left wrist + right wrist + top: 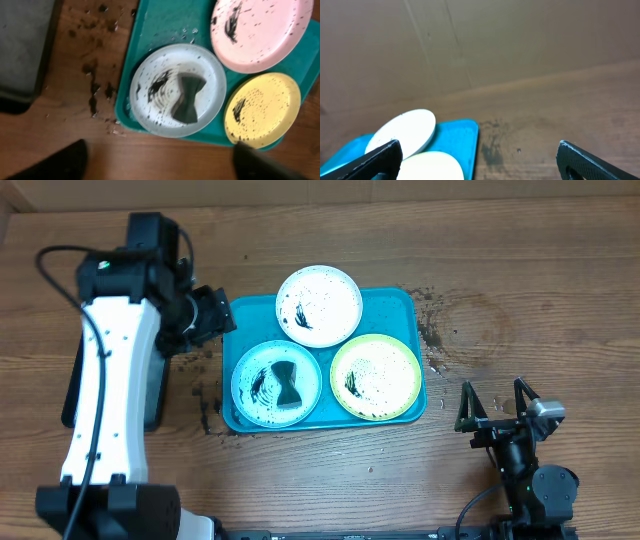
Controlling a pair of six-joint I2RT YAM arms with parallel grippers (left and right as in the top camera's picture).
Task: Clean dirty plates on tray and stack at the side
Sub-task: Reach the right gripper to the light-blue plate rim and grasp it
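Observation:
The teal tray (397, 306) holds three speckled plates: a white plate (319, 305) at the back, a light blue plate (275, 383) front left, a yellow-green plate (376, 377) front right. A dark sponge (286, 383) lies on the blue plate. My left gripper (215, 315) is open and empty, above the table left of the tray. In the left wrist view (159, 162) it looks down on the blue plate (150, 90), sponge (187, 97) and tray (160, 25). My right gripper (494, 408) is open and empty, right of the tray; it also shows in the right wrist view (479, 160).
A black tray (150, 395) lies at the left under my left arm; it also shows in the left wrist view (22, 45). Dark crumbs (432, 332) are scattered on the wooden table right of the teal tray and at its left front corner (205, 402).

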